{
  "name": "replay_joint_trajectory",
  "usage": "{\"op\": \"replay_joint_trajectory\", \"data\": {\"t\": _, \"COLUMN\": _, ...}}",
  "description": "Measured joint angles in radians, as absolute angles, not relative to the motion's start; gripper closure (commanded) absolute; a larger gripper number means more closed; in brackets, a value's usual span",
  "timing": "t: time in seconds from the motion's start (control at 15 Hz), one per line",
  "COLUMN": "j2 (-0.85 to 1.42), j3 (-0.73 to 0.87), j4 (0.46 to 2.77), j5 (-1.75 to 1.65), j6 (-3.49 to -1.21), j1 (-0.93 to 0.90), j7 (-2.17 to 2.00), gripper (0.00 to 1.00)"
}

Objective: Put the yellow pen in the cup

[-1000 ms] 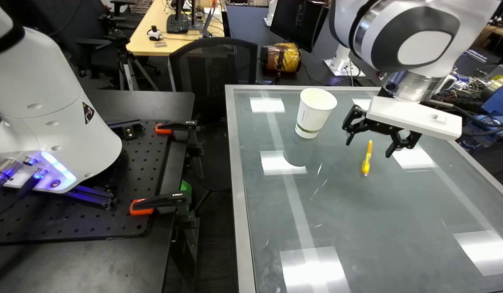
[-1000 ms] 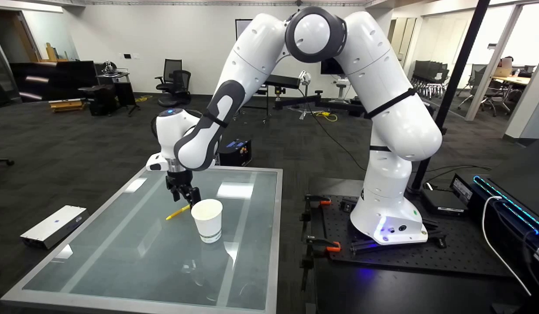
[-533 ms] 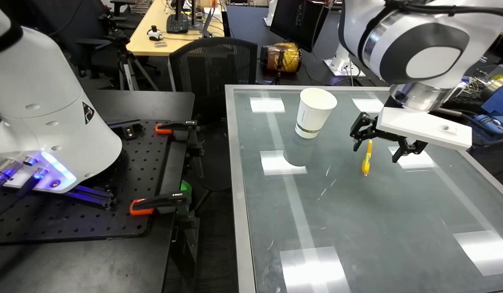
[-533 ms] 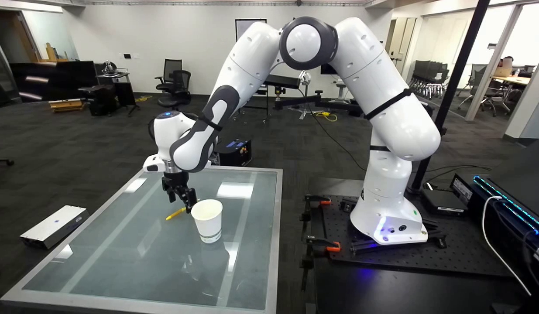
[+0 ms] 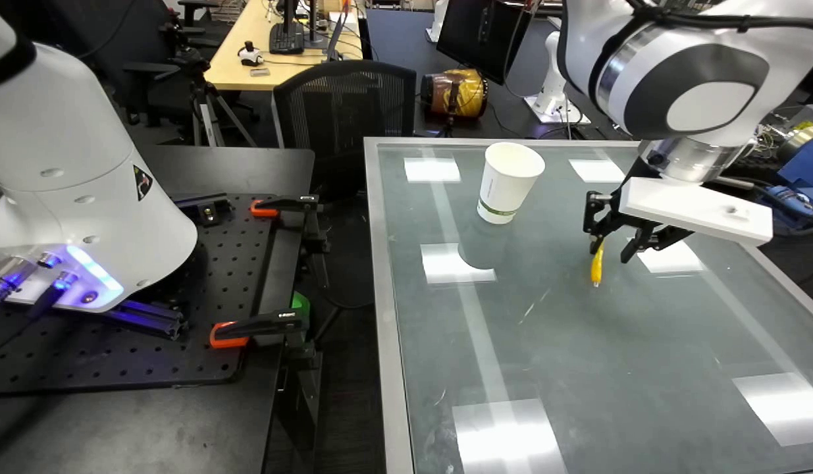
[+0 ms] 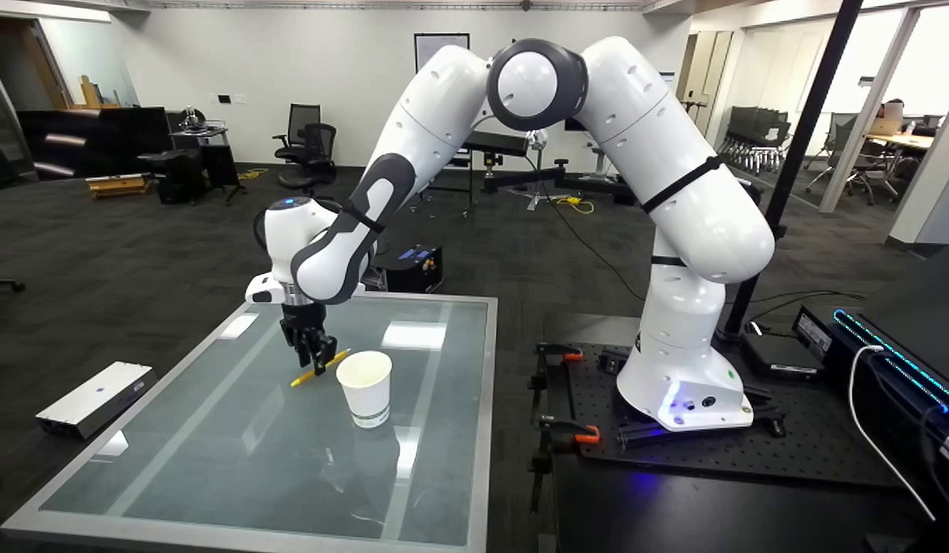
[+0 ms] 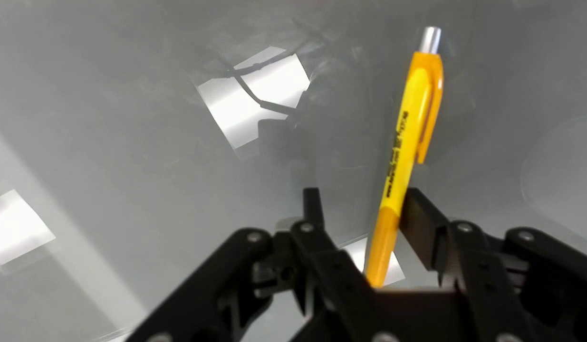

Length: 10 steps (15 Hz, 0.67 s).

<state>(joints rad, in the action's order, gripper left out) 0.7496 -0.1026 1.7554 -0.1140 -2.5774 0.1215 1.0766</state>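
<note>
The yellow pen (image 7: 412, 118) lies on the table, its silver button and clip pointing away from my gripper (image 7: 362, 199) in the wrist view. It runs between the two fingers, against the right-hand finger (image 7: 424, 228), while a clear gap separates it from the left-hand finger (image 7: 313, 206). My jaws are partly closed but stand open. In an exterior view the gripper (image 5: 610, 253) is low over the pen (image 5: 596, 266), covering its far end. The white cup (image 5: 508, 184) stands upright, apart from the gripper and pen; an exterior view shows the cup (image 6: 366, 388) nearer the camera than the pen.
The glass-topped table (image 5: 386, 316) has a raised grey frame, and bright light patches reflect in it. Beside it stands a black bench (image 5: 182, 421) carrying the robot base (image 5: 97, 184) and orange-tipped clamps (image 5: 264, 326). A white box (image 6: 97, 395) lies on the floor beyond the table edge.
My gripper has come down and moved away from the robot base, and its fingers have drawn closer together around the pen. The pen has shifted very slightly. The cup has stayed put.
</note>
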Motion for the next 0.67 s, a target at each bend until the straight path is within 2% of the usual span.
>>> {"op": "replay_joint_trajectory", "data": {"t": 0.13, "j2": 0.75, "j3": -0.105, "j4": 1.748, "j5": -0.114, "j6": -2.567, "j1": 0.122, "j7": 1.077, "gripper": 1.0}}
{"op": "replay_joint_trajectory", "data": {"t": 0.67, "j2": 0.748, "j3": -0.105, "j4": 1.74, "j5": -0.114, "j6": -2.567, "j1": 0.122, "j7": 1.075, "gripper": 0.97}}
